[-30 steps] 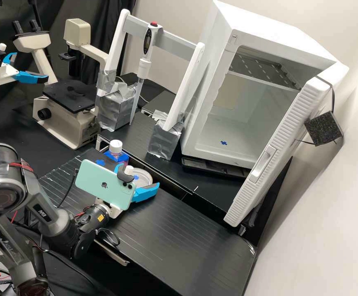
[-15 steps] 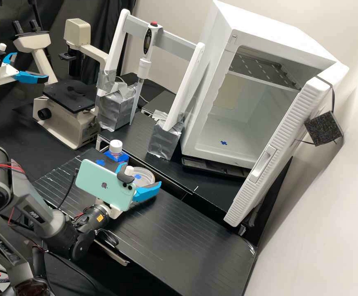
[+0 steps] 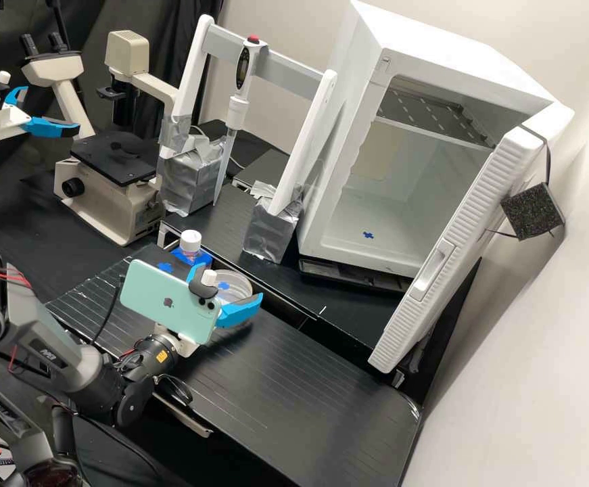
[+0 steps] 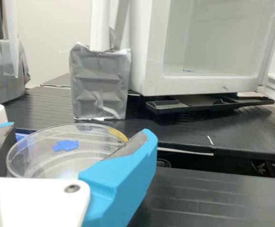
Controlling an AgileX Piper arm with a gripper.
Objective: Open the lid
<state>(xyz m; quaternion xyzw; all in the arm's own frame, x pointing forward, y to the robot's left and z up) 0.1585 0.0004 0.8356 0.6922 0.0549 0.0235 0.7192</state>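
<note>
The black bench [image 3: 294, 385] carries a microscope [image 3: 108, 206], a taped stand [image 3: 269, 231] and, seemingly, a bottle [image 3: 191, 241].

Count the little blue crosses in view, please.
3: one cross on the clear round lid, another cross on the black bench just beyond the phone, a third cross on the floor of the white cabinet. More may be hidden behind the phone or arm.

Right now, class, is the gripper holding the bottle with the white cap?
No, the gripper has the round clear dish between its two blue fingers.
</note>
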